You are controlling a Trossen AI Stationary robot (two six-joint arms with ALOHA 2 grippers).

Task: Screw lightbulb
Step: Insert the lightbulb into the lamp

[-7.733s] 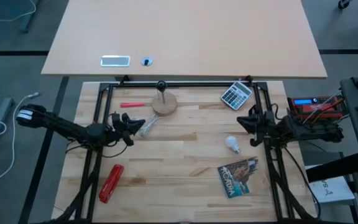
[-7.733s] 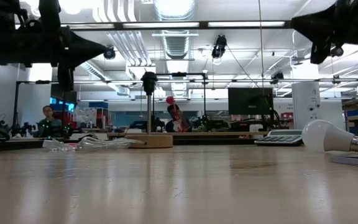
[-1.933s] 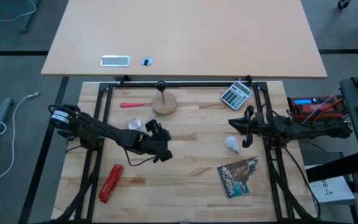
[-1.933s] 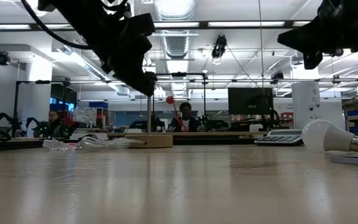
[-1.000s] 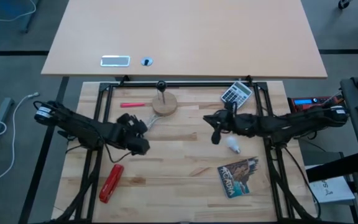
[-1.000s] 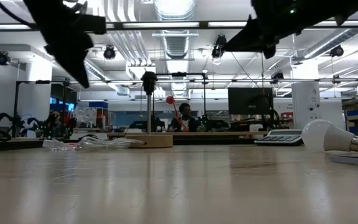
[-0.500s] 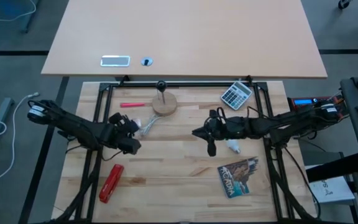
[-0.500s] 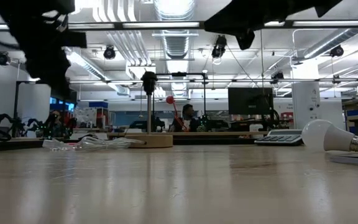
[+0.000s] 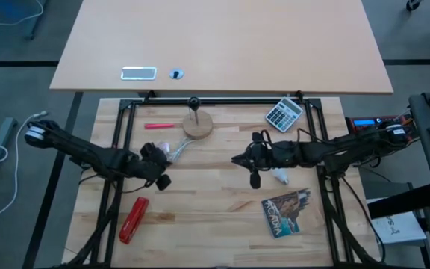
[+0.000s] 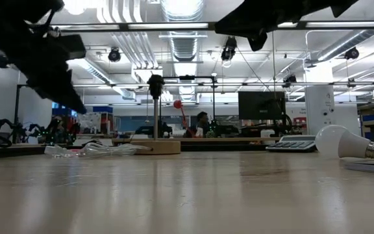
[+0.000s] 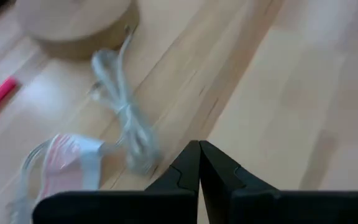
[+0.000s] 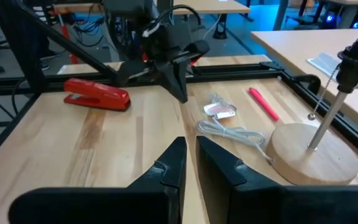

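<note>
The lightbulb (image 9: 281,177) is small and white. It lies on its side on the table, partly under my right arm, and also shows in the low view (image 10: 343,143). My right gripper (image 9: 236,160) is shut and empty. It hangs well above the table, left of the bulb, with its fingers (image 12: 173,163) pointing toward the table's left. My left gripper (image 9: 160,179) is shut and empty above the table's left half, near the white cable; it also shows in its wrist view (image 11: 199,155). The wooden disc with its black socket (image 9: 196,122) stands at the far middle.
A clear wrapper and a white cable (image 9: 172,152) lie by the disc, with a pink pen (image 9: 158,125) beyond them. A calculator (image 9: 284,113) sits at the far right, a red stapler (image 9: 134,219) at the near left, and a printed booklet (image 9: 287,211) at the near right.
My right gripper has gone toward the table's left edge and a little toward the near edge. It has passed over the bulb, which has not moved. My left gripper has come down and moved a little toward the near edge.
</note>
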